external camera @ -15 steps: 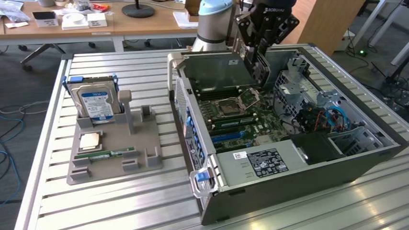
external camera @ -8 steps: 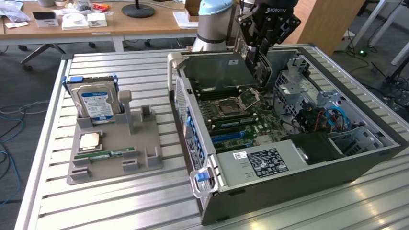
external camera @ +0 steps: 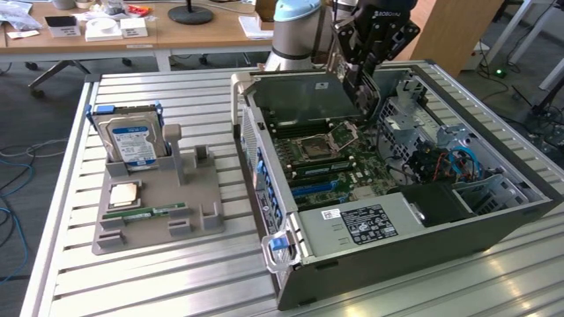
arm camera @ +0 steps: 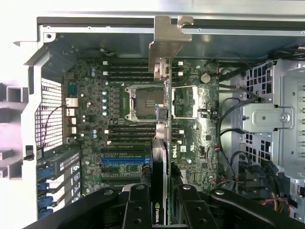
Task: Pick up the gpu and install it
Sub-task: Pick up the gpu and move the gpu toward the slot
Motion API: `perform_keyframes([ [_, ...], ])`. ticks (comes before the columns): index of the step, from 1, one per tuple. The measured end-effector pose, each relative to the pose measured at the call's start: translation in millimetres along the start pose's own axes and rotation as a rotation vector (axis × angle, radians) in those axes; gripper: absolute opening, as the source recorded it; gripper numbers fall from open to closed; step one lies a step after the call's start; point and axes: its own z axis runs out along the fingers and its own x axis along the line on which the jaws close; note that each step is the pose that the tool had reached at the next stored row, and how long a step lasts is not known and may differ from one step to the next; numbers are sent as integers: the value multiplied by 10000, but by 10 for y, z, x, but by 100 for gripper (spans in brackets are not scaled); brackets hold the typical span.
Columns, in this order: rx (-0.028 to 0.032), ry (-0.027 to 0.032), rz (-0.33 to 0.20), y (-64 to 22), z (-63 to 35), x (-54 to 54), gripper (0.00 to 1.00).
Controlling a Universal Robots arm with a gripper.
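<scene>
My gripper (external camera: pixel 357 66) hangs over the open computer case (external camera: pixel 493 218), shut on the gpu (external camera: pixel 360 96). The card is a thin dark board held on edge, pointing down toward the motherboard (external camera: pixel 321 155) without touching it. In the wrist view the gpu (arm camera: pixel 162 143) runs edge-on away from my gripper (arm camera: pixel 162 212), its pale metal bracket (arm camera: pixel 164 47) at the far end near the case wall. A black finger (arm camera: pixel 137 210) presses on each side of the card. The blue expansion slot (arm camera: pixel 124 161) lies beside the card's line, off to one side.
On the exterior view's left, a grey fixture (external camera: pixel 158 228) holds a hard drive in a blue frame (external camera: pixel 132 139), a processor (external camera: pixel 123 193) and a green memory stick (external camera: pixel 145 212). Drive cages and cables (external camera: pixel 450 158) fill the case's other half. The slatted metal table (external camera: pixel 158 284) carries everything.
</scene>
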Motion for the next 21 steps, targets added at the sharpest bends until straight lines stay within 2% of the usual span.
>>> perform_keyframes([
  [7, 0, 0, 0, 4, 4, -141, 26],
  [14, -1, 0, 1, 4, 5, -164, 26],
  [21, 0, 0, 0, 8, 9, -284, 26],
])
